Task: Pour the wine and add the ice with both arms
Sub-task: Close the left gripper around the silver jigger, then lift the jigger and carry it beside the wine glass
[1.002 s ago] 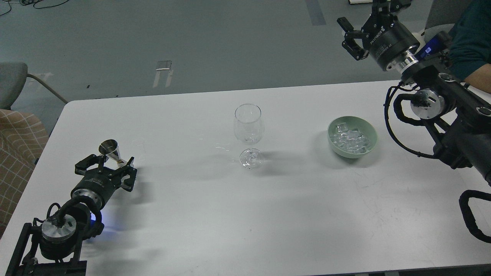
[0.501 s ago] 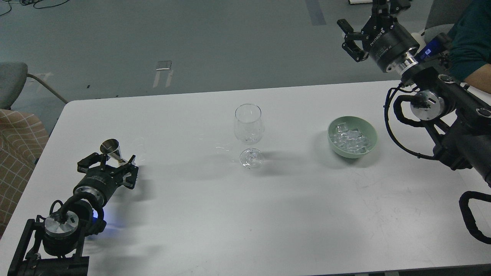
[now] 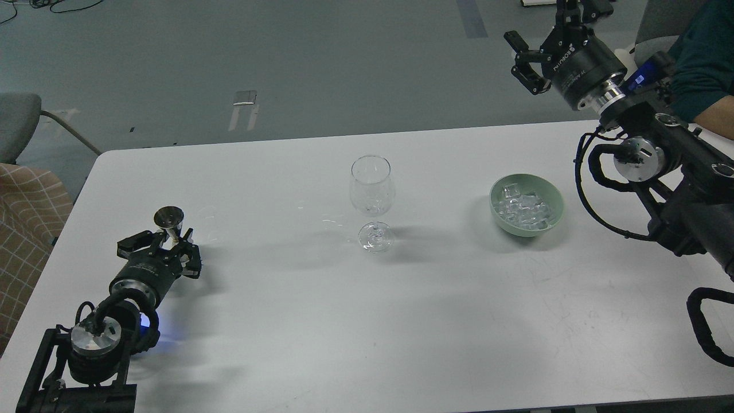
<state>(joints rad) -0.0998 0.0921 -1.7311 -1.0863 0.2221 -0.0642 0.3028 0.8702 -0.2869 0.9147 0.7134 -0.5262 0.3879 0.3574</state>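
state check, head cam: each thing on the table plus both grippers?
wine glass: upright, empty
green bowl: upright, holds ice
metal jigger: upright, held between left gripper fingers
left gripper: shut on metal jigger, low at the table
right gripper: open, empty, raised past the table's far edge

glass (image 3: 372,195) mid table (image 3: 321,321), bowl (image 3: 526,205) right; front free
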